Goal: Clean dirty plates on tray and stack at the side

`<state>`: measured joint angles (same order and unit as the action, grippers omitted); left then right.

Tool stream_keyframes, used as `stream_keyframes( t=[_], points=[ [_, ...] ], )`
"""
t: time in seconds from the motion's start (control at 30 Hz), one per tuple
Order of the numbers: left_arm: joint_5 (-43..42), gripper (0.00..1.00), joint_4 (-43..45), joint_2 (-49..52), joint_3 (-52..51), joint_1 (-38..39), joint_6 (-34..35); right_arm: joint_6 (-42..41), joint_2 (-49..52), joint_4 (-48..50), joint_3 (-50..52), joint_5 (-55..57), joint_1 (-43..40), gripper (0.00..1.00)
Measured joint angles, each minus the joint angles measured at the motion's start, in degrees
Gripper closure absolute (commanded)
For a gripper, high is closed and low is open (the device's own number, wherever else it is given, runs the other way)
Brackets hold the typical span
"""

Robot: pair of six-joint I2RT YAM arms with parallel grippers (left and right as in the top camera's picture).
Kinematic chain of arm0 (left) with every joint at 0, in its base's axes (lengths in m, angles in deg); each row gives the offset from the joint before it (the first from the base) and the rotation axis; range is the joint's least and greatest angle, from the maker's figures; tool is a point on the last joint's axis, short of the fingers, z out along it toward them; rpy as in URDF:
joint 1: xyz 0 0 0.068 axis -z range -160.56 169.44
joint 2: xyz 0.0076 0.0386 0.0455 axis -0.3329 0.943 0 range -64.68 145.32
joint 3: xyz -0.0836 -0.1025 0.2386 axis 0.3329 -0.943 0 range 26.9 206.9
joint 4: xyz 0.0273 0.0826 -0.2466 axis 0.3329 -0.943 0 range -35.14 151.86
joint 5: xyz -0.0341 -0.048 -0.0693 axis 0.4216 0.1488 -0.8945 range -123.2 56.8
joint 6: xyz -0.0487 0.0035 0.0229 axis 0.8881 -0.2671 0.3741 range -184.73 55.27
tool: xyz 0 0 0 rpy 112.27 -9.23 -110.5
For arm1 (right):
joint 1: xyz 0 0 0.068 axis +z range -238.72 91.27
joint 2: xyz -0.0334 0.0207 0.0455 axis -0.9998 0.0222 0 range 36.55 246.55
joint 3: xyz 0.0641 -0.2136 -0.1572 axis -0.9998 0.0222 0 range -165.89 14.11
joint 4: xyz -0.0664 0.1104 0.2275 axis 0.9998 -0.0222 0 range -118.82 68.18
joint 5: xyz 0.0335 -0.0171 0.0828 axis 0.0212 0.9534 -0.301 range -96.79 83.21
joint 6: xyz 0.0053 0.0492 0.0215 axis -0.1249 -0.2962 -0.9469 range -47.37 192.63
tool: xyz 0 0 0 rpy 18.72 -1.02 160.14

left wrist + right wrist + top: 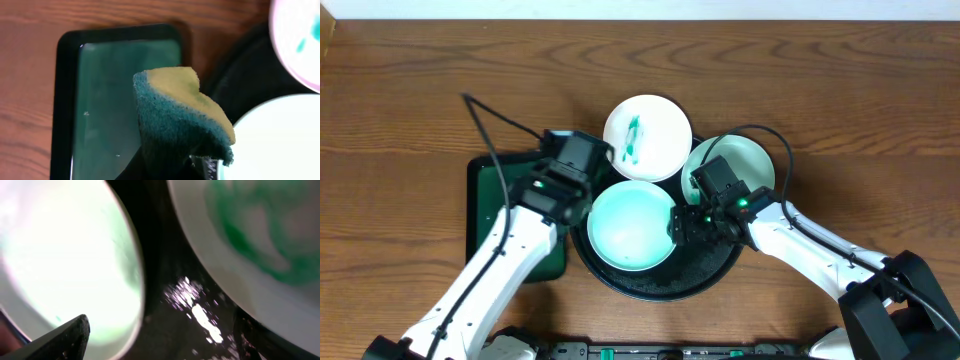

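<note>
Where plates [647,135] lie, the tray [670,284] is hidden.

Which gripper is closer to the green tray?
Left. The left gripper, holding the sponge, is at the green tray's edge beside the black tray. The right gripper is farther off, over the black tray, between the front plate and the right-side plate.

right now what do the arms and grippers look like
The left arm and right arm have white rounded links and black joints. The left gripper and right gripper are black, each with a green light behind it and a thin black cable looping off.
</note>
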<state>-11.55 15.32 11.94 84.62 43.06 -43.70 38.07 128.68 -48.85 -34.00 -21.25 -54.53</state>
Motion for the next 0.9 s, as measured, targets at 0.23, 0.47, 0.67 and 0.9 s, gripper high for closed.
stream_keyframes(
  t=[0.23, 0.47, 0.67, 0.9],
  points=[
    [-2.1, 0.93, 0.0, 0.0, 0.0, -1.0, 0.0, -4.0, 0.3, 4.9, 0.0, 0.1, 0.0, 0.33],
    [-2.3, 0.93, 0.0, 0.0, 0.0, -1.0, 0.0, -8.5, 4.4, 8.0, -0.3, -0.2, 0.4, 0.41],
    [-2.3, 0.93, 0.0, 0.0, 0.0, -1.0, 0.0, -11.3, 6.6, 12.1, -1.2, -0.2, 2.3, 0.44],
    [-2.3, 0.93, 0.0, 0.0, 0.0, -1.0, 0.0, -13.3, 7.5, 13.3, -1.8, 0.4, 3.3, 0.50]
  ],
)
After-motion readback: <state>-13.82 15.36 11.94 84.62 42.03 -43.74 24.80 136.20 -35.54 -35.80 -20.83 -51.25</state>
